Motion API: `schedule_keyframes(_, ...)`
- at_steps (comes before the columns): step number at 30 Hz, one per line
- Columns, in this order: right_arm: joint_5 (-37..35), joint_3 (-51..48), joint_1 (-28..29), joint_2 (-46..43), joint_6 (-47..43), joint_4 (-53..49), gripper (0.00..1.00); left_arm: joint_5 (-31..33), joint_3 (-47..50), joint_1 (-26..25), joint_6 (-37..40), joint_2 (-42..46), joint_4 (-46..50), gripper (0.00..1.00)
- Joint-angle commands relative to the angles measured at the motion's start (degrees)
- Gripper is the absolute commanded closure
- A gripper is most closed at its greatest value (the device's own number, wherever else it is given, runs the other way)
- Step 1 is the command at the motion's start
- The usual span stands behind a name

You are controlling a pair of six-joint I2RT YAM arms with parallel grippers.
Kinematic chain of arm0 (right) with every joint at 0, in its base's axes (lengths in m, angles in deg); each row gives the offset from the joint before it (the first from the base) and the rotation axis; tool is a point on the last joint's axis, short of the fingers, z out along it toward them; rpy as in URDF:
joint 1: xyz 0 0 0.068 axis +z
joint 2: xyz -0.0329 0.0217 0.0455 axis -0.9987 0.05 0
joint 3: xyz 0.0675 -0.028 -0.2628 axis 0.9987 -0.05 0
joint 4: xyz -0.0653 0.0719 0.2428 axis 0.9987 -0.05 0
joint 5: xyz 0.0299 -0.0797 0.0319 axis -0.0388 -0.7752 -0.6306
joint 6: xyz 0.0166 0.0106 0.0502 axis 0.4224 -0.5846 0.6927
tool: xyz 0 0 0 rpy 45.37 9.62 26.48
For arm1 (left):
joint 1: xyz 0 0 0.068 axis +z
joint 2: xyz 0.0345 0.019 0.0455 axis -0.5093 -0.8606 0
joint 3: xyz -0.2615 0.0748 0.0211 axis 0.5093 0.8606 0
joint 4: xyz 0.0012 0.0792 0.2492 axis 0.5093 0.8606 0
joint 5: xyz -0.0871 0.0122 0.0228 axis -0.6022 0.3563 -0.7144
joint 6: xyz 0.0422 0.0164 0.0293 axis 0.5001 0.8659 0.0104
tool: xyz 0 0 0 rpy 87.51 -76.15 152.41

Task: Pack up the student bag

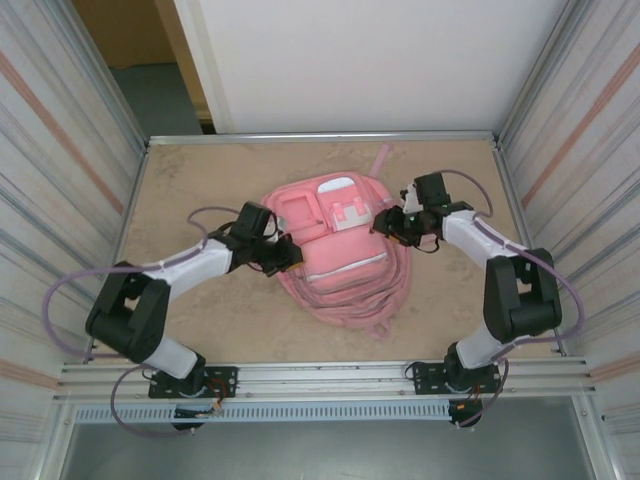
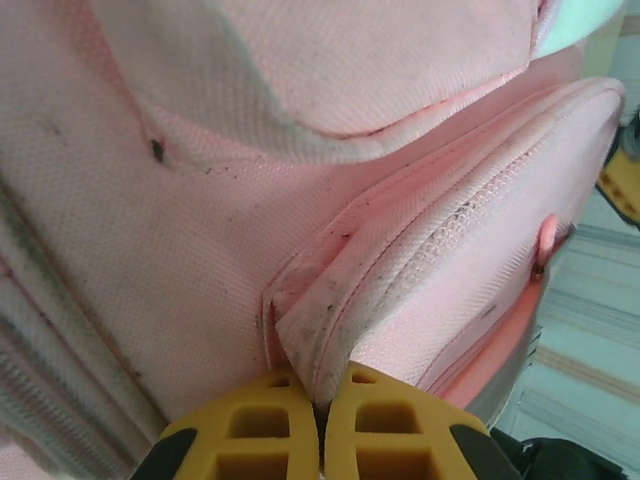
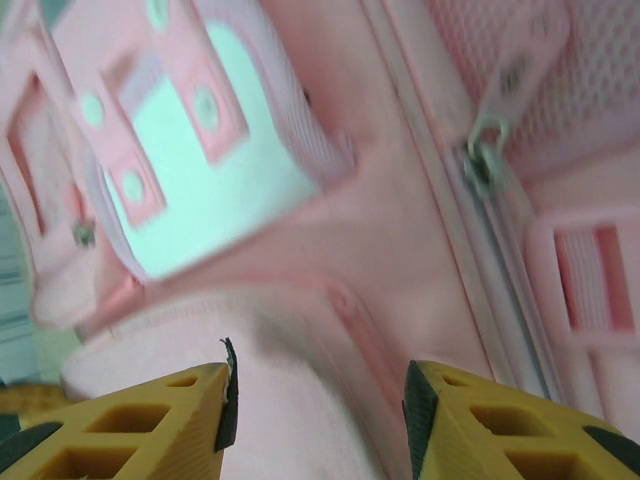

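Starting at the left of the overhead view: reaching inward over the sandy-brown desk [image 1: 190, 185] with the left arm, coming from the near left corner. Pressing the left tool [image 1: 285, 255] against the left edge of the student bag [image 1: 345, 275] and clenching it there. Looking closely from the left wrist: squeezing the two yellow fingers [image 2: 250, 435] of the left tool [image 2: 322, 395] together on a raised, somewhat dirty pink seam fold of the student bag [image 2: 180, 200], just beside a closed zipper line [image 2: 450, 225]. Finding the student bag lying flat about in the middle of the desk, between the two arms, with the front pockets facing up, the pale patch [image 1: 337, 187] toward the far side and one pink strap [image 1: 380, 160] pointing to the back wall. Moving the eye to the right: reaching in with the right arm from the near right corner and hanging the right tool [image 1: 392, 225] at the upper right edge of the bag, near the pale patch. Looking from the right wrist: standing released, with the yellow fingers [image 3: 130, 420] of the right tool [image 3: 320, 390] clearly apart over a rounded pink bulge of the student bag [image 3: 400, 230]; not possible to tell whether touching the cloth. Showing also the pale patch [image 3: 200, 210] with its pink tabs at the left, and a metal zipper pull [image 3: 485, 155] at the upper right, a little blurred.
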Motion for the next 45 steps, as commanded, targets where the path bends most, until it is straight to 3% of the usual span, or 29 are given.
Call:
schedule_keyframes(1, 2.3, 3.5, 2.4, 4.2, 3.4, 5.7, 0.52, 3.1, 4.6, -2.0, -11.5, 5.1, -9.0, 1.00)
schedule_keyframes(7, 3.2, 15.6, 5.6, 13.3, 4.5, 9.1, 0.53, 9.6, 9.0, -6.7, -19.7, 9.6, -16.8, 1.00)
schedule_keyframes(12, 1.4, 25.9, 8.1, 19.3, 4.0, 6.5, 0.55, 20.7, 9.8, -10.2, -25.9, 13.3, -11.9, 1.00)
schedule_keyframes(14, -2.1, 23.7, 8.2, 15.7, 5.1, 6.1, 0.54, 26.6, 7.9, -11.8, -33.1, 14.0, -4.5, 1.00)
schedule_keyframes(16, -6.3, 20.4, 8.1, 10.5, 5.8, 3.6, 0.54, 26.9, 5.4, -12.0, -31.0, 13.5, -1.2, 1.00)
schedule_keyframes(21, -14.7, 9.3, 11.5, -7.1, 11.2, -8.4, 0.54, 25.2, 3.5, -12.0, -28.6, 12.3, -3.1, 1.00)
schedule_keyframes(24, -23.9, 2.7, 19.4, -18.8, 17.5, -14.9, 0.57, 23.0, 3.3, -11.1, -29.6, 11.3, -3.8, 1.00)
schedule_keyframes(28, -35.8, -6.6, 37.9, -27.7, 31.4, -14.8, 0.63, 25.2, 7.0, -12.8, -39.5, 13.3, -5.6, 1.00)
schedule_keyframes(31, -41.1, -8.8, 48.1, -26.7, 33.5, -11.5, 0.64, 33.1, 10.0, -16.7, -47.0, 17.1, -6.0, 1.00)
schedule_keyframes(34, -41.7, -6.3, 53.0, -20.6, 26.9, -9.4, 0.65, 39.2, 10.4, -18.2, -51.7, 19.7, -2.0, 1.00)
schedule_keyframes(38, -39.9, -4.8, 49.6, -13.8, 21.2, -9.2, 0.72, 41.5, 10.5, -18.2, -54.6, 20.9, -0.9, 1.00)
schedule_keyframes(45, -28.3, -5.5, 36.4, -8.2, 10.7, 1.4, 0.70, 44.9, 12.1, -19.8, -61.3, 20.3, 0.4, 1.00)
